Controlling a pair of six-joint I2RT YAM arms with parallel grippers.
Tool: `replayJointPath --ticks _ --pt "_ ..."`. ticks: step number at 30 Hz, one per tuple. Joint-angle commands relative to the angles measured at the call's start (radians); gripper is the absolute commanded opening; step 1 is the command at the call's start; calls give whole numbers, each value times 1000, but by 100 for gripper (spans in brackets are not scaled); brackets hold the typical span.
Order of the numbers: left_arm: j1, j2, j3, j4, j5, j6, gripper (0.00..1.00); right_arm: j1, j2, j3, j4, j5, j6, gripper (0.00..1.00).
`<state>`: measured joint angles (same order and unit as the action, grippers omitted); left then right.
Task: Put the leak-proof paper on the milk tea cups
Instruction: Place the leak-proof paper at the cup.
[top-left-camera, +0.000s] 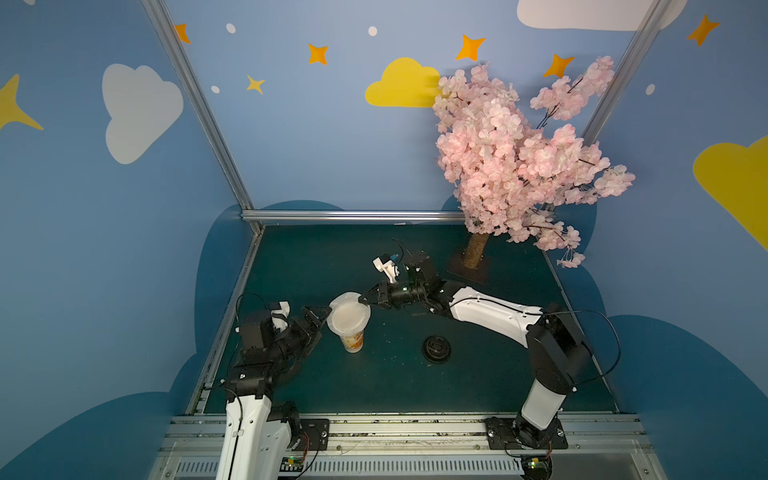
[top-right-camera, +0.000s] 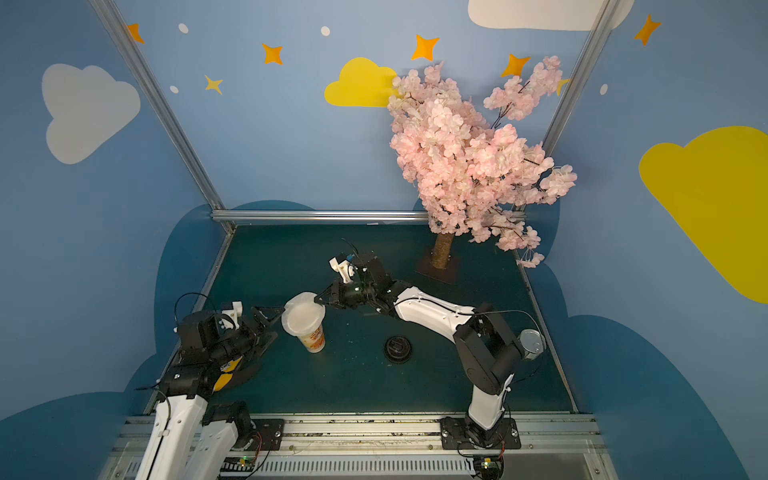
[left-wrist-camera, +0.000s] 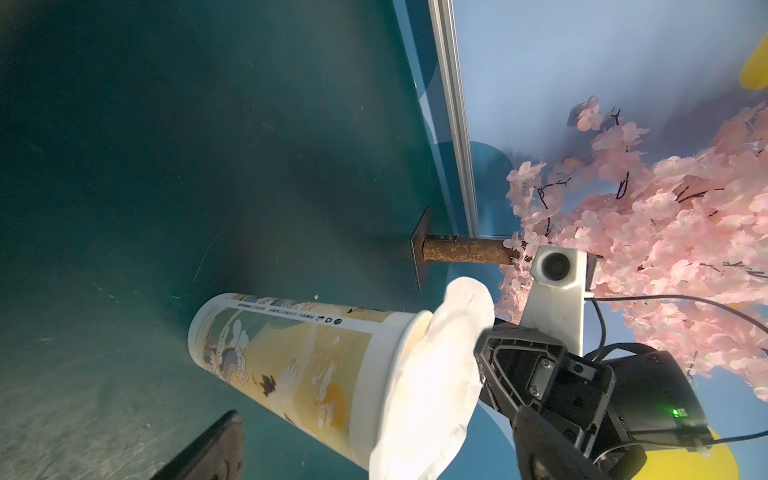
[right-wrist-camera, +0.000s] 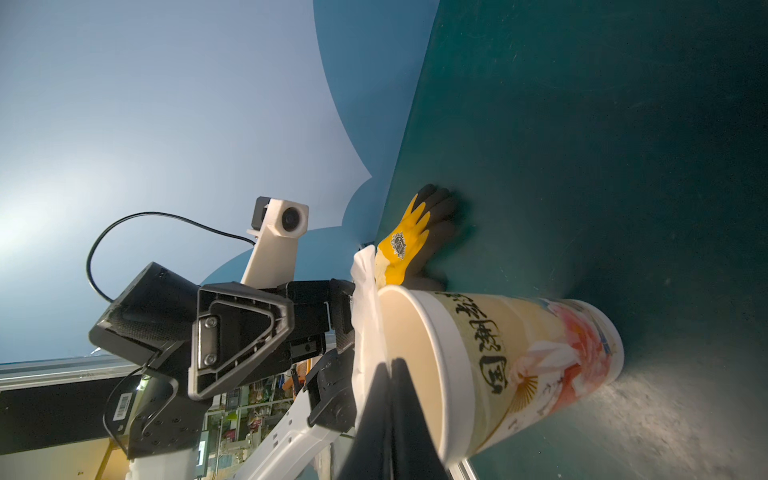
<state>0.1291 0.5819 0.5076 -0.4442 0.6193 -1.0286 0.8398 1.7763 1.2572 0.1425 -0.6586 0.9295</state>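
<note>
The leak-proof paper (top-left-camera: 348, 316) sits loosely over the mouth of the upright milk tea cup (top-left-camera: 354, 341), partly lifted off its rim; the right fingers (top-left-camera: 372, 298) pinch its edge, closed, while the left fingers (right-wrist-camera: 341, 309) gape wide at the opposite edge, holding nothing

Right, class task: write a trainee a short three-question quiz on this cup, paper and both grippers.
1. Fill in: the right gripper pinches the edge of the ___, tilted over the mouth of the milk tea cup.
2. The left gripper is: A open; B shut on the cup; C out of view.
3. True or false: the cup lies on its side.
Key: 1 leak-proof paper; 2 A; 3 false.
</note>
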Motion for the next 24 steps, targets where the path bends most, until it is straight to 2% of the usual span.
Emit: replayJointPath --ticks 1,5,17,21,24 --pt "3 1 -1 19 21 5 100 3 5 26 -34 17 -33 13" --pt "4 2 -1 23 22 5 100 5 -8 29 -48 19 -47 25" --pt "3 9 -3 36 29 6 99 9 -56 43 -141 89 -126 46" --pt "3 12 -3 44 33 5 99 4 -73 55 -197 126 -170 46" --pt "4 15 0 45 36 9 99 -8 -81 54 -228 147 -188 39"
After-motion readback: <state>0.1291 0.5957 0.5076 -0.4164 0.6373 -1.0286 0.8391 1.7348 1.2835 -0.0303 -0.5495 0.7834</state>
